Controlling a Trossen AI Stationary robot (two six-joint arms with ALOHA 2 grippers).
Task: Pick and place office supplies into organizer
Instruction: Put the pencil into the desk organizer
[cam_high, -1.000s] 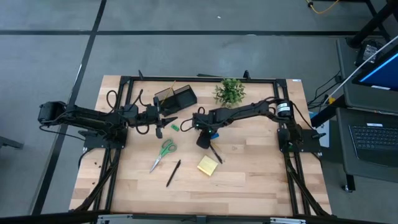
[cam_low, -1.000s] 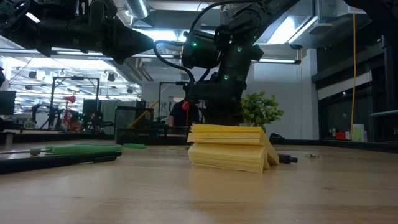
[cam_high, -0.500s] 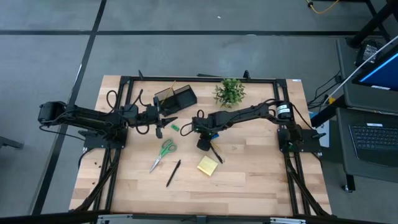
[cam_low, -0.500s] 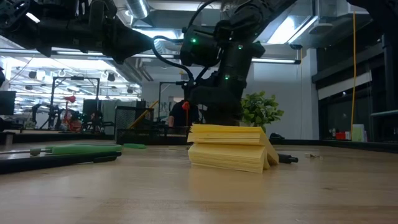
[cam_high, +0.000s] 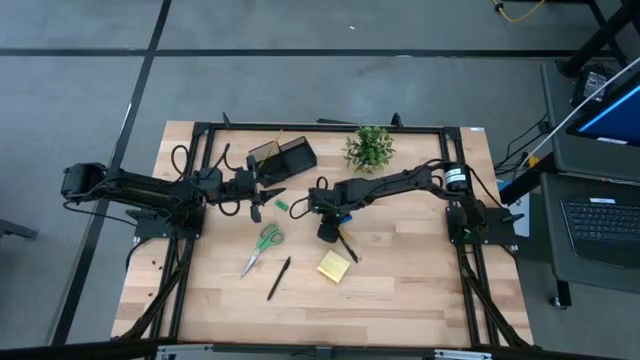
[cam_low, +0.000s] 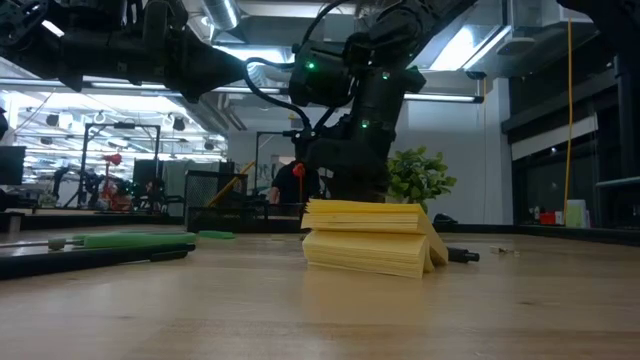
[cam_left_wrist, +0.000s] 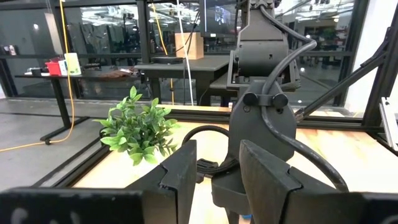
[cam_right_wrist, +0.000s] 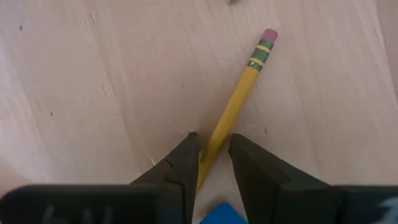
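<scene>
Right, quick pass. The right gripper (cam_right_wrist: 212, 152) is down on the worktop (cam_high: 420, 290), pointing straight at the wood. Its jaws straddle the wooden pencil (cam_right_wrist: 239, 93). The pencil lies flat on the wood and runs out ahead of the jaws, eraser end farthest from them. The gap is only about the pencil's width. I cannot tell whether the jaws are pinching it or just flanking it. I came in top-down so the jaws cross the shaft, since a thin round thing like this rolls away otherwise. A small blue block (cam_right_wrist: 217, 214) sits just behind the jaw tips, close to the pencil, so it may get nudged.

The left gripper (cam_left_wrist: 217, 180) waits level above the worktop, jaws apart with nothing between them. It looks toward the right arm and the potted plant (cam_left_wrist: 138, 129). It is parked beside the organizer (cam_high: 283, 155), I'd say to stay clear of the drop path.

The organizer is well off from the right jaws, toward the far-left side, and I can see another yellow pencil in it from here. The green-handled scissors (cam_high: 262, 245), a black pen (cam_high: 278, 278) and the yellow sticky-note pad (cam_high: 334, 265) lie loose on the worktop, so most of the task is not yet done.
</scene>
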